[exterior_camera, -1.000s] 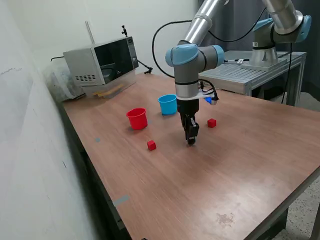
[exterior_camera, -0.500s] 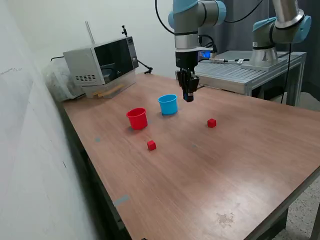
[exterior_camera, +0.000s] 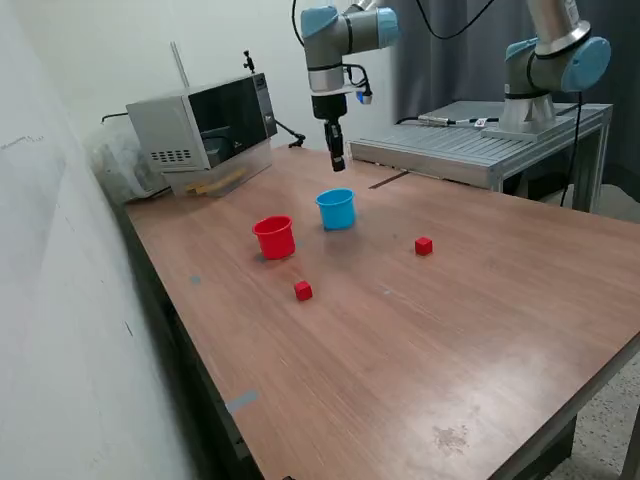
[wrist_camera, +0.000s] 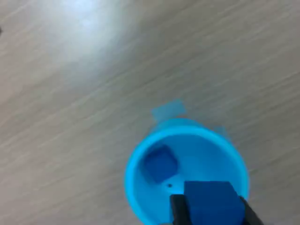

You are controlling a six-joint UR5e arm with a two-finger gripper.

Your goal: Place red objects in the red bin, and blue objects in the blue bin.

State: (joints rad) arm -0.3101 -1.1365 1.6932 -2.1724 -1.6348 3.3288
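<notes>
My gripper (exterior_camera: pixel 337 160) hangs high above the light-blue cup (exterior_camera: pixel 336 208), which stands on the table. In the wrist view the gripper (wrist_camera: pixel 213 208) is shut on a dark blue cube (wrist_camera: pixel 211 199), held over the open blue cup (wrist_camera: pixel 206 150). A second dark blue cube (wrist_camera: pixel 160 162) lies inside that cup. The red cup (exterior_camera: pixel 274 237) stands to the exterior view's left of the blue cup. One red cube (exterior_camera: pixel 303 290) lies on the table in front of the red cup. Another red cube (exterior_camera: pixel 423 245) lies to the exterior view's right of the blue cup.
A microwave (exterior_camera: pixel 200 125) stands at the back left of the wooden table (exterior_camera: pixel 420 350). A metal bench (exterior_camera: pixel 480 140) with a second robot arm (exterior_camera: pixel 550 60) is at the back right. A white wall runs along the exterior view's left.
My gripper has risen from the table between the red cubes and moved back and to the exterior view's left, now above the blue cup.
</notes>
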